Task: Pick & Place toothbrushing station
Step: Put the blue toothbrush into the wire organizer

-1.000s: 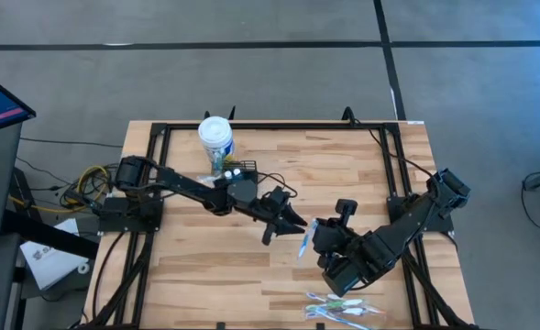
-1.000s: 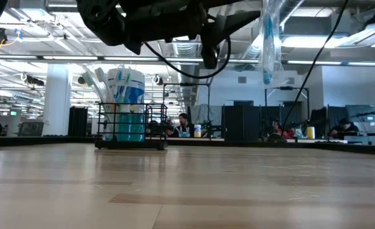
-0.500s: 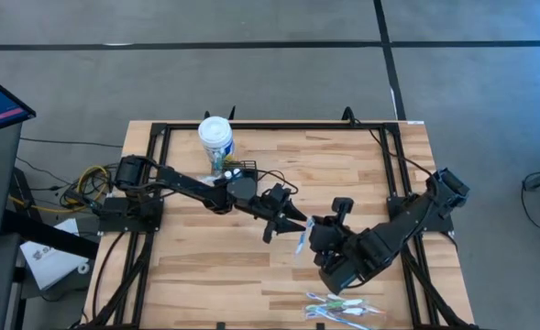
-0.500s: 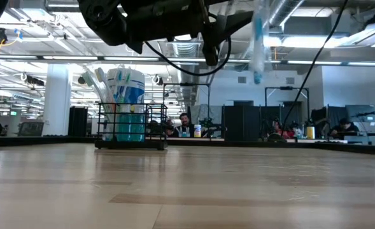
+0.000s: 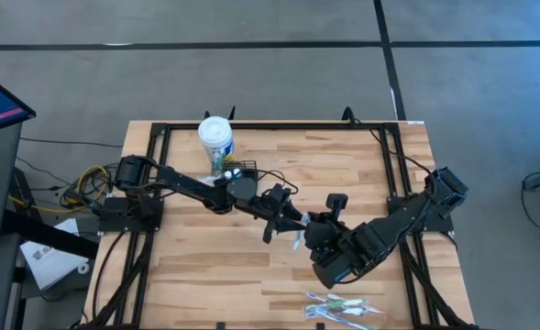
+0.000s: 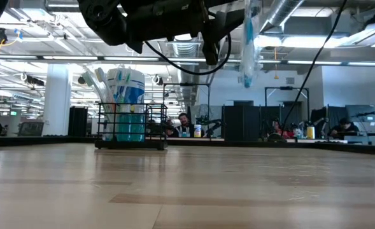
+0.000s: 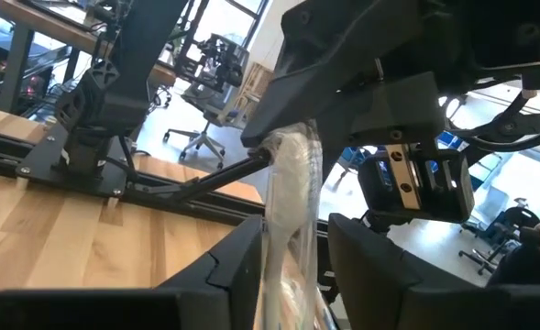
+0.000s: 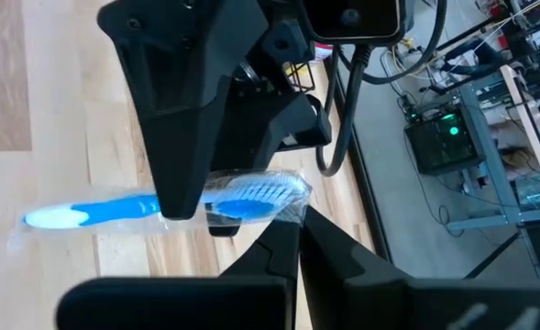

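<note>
A blue toothbrush in a clear wrapper (image 8: 159, 206) hangs in the air over the table's middle (image 5: 296, 241), with my right gripper (image 8: 292, 236) shut on it. My left gripper (image 7: 292, 252) is open and reaches in level from the left. Its fingers (image 7: 237, 270) stand on either side of the wrapped toothbrush (image 7: 288, 197); whether they touch it, I cannot tell. The toothbrushing station (image 5: 240, 171), a black wire caddy, stands at the far left beside a white blue-labelled tub (image 5: 215, 137). It also shows in the low view (image 6: 154, 126). My right gripper pinches the wrapper's end by the brush head (image 8: 283, 211) between its two shut fingers, coming slanting down from the table's right. The toothbrush hangs upright below the fingers (image 6: 249, 44), lifted clear of the table.
Several more wrapped toothbrushes (image 5: 343, 308) lie near the table's near edge, right of the middle. A black metal frame (image 5: 279, 126) runs round the wooden tabletop. The left arm (image 5: 187, 188) stretches across the table's left half.
My right gripper has carried the toothbrush a little toward the table's left, toward my left gripper, turning its wrist somewhat. The toothbrush still hangs upright and now sits between the left gripper's open fingers.
</note>
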{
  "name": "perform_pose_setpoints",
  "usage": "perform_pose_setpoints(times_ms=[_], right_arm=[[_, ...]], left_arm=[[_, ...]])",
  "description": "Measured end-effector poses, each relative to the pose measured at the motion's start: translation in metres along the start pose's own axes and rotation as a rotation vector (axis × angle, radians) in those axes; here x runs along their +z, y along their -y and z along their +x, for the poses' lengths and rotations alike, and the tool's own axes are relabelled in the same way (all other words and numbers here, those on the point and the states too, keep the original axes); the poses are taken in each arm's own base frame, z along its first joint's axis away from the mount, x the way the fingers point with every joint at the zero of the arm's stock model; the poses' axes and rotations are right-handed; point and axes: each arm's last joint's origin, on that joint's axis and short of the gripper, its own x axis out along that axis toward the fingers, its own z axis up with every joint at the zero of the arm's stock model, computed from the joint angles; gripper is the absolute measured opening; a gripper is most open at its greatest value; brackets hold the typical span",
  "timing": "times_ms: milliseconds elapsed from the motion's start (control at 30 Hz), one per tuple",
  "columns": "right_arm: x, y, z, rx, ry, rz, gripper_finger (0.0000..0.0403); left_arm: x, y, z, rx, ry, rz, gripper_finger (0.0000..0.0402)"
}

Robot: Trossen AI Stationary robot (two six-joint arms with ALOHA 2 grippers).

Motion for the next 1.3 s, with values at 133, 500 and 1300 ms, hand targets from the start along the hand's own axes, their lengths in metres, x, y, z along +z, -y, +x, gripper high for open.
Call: perform_pose_setpoints(times_ms=[133,500,1300], right_arm=[[0.000,0.000,0.000,0.000,0.000,0.000,0.0000],[0.000,0.000,0.000,0.002,-0.002,0.001,0.0000],[-0.015,0.004,-0.012,-0.076,-0.021,0.082,0.0084]], left_arm=[[0.000,0.000,0.000,0.000,-0.001,0.000,0.0091],[-0.001,0.000,0.000,-0.006,-0.008,-0.002,0.0013],[0.019,0.008,-0.011,0.043,-0.047,0.067,0.0007]])
